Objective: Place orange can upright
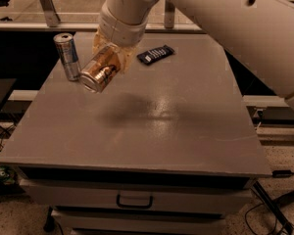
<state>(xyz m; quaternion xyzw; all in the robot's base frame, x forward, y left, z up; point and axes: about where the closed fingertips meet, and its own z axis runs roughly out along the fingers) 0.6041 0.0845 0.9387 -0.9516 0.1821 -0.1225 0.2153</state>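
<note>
The orange can (99, 71), golden-orange with dark swirls and a silver rim, hangs tilted on its side above the grey table (186, 131), its bottom facing down-left. My gripper (110, 58) is shut on the orange can, at the end of the white arm (196, 13) coming in from the upper right. The can casts a shadow on the table below it. It hangs just right of a slim silver-and-blue can.
A slim silver-and-blue can (67, 56) stands upright at the table's back left, close to the held can. A dark flat packet (156, 54) lies at the back centre. A drawer with a handle (134, 200) sits under the tabletop.
</note>
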